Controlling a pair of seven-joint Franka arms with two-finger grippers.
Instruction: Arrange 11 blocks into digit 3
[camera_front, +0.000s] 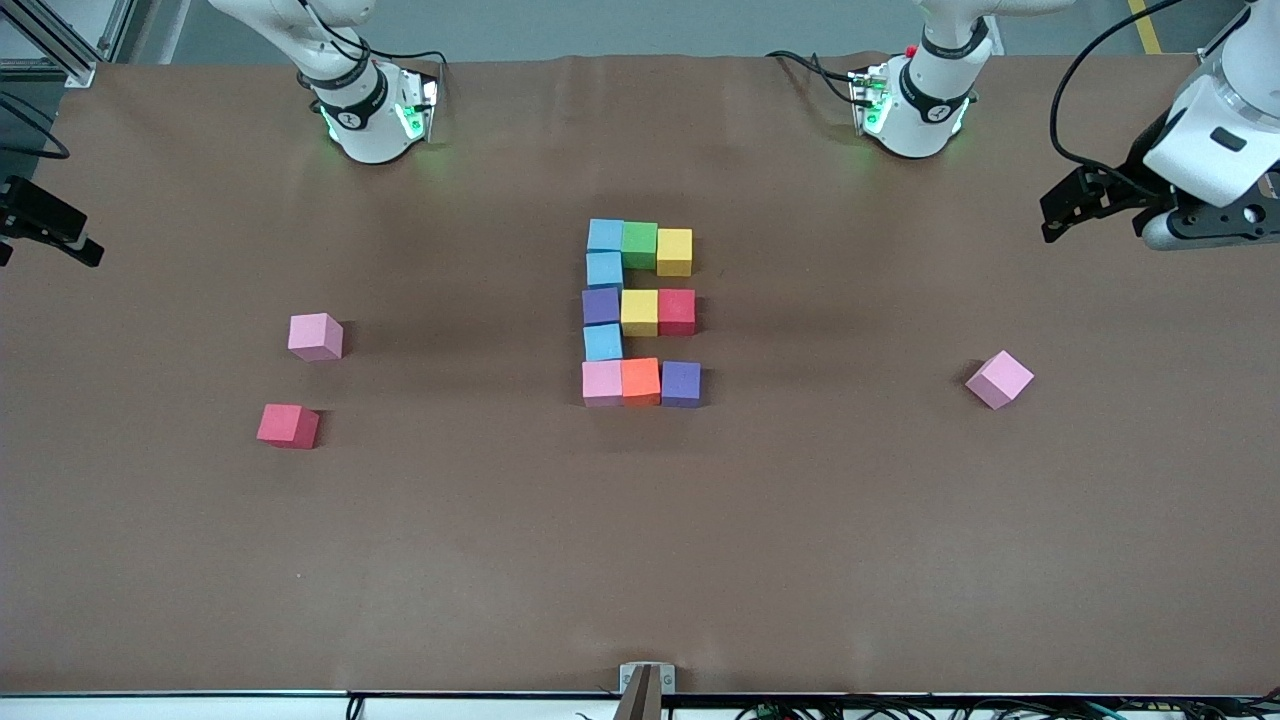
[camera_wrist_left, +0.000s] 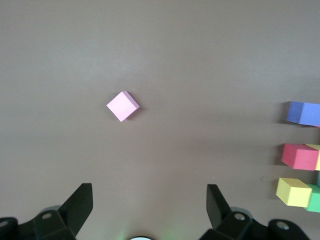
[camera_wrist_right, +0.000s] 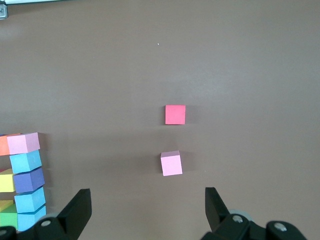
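- Left gripper (camera_wrist_left: 147, 212): fingers spread, grasping nothing. It hangs in the air at the left arm's end of the table (camera_front: 820, 540).
- Below it, apart from its fingers, lies one loose pink block (camera_wrist_left: 123, 106), turned cornerwise.
- Right gripper (camera_wrist_right: 147, 212): fingers spread, grasping nothing, up at the right arm's end.
- Below it lie a second pink block (camera_wrist_right: 171, 163) and a red block (camera_wrist_right: 175, 114), near each other but not touching.
- The digit 3 (camera_front: 640, 312) sits mid-table, between the two grippers and well apart from both: eleven touching cubes, three bars on one column.
- The right arm waits; the left arm is moving.
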